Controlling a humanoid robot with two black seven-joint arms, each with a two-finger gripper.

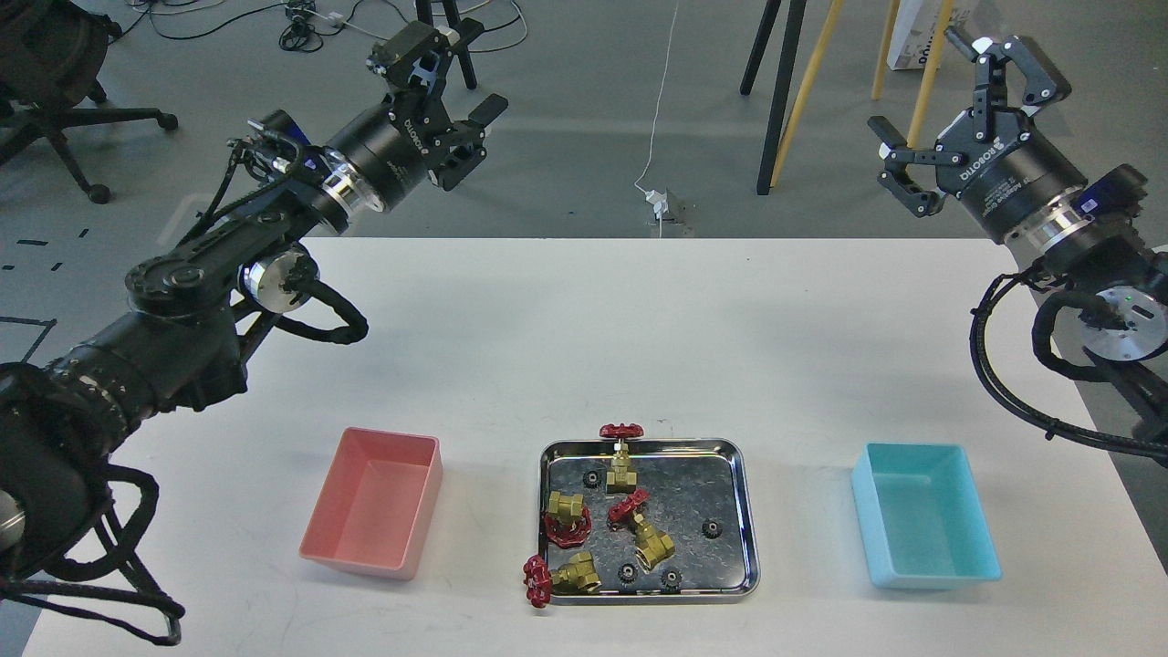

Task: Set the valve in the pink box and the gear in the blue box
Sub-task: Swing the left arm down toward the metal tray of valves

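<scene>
Brass-yellow, red-handwheeled valve [623,453] overhangs the shiny steel tray [744,511]; left claw [456,114] and right claw [967,137], both wide, should grip its body squarely.

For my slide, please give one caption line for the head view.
Both grippers, left and right, open above the table; four valves and gears in the steel tray between empty pink box and blue box.

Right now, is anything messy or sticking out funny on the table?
A little. Two valves poke past the steel tray: one hangs its red wheel over the far rim, another over the near left corner. The others lie tipped among the scattered gears. The pink box sits slightly askew. Nothing looks spilled or broken.
</scene>
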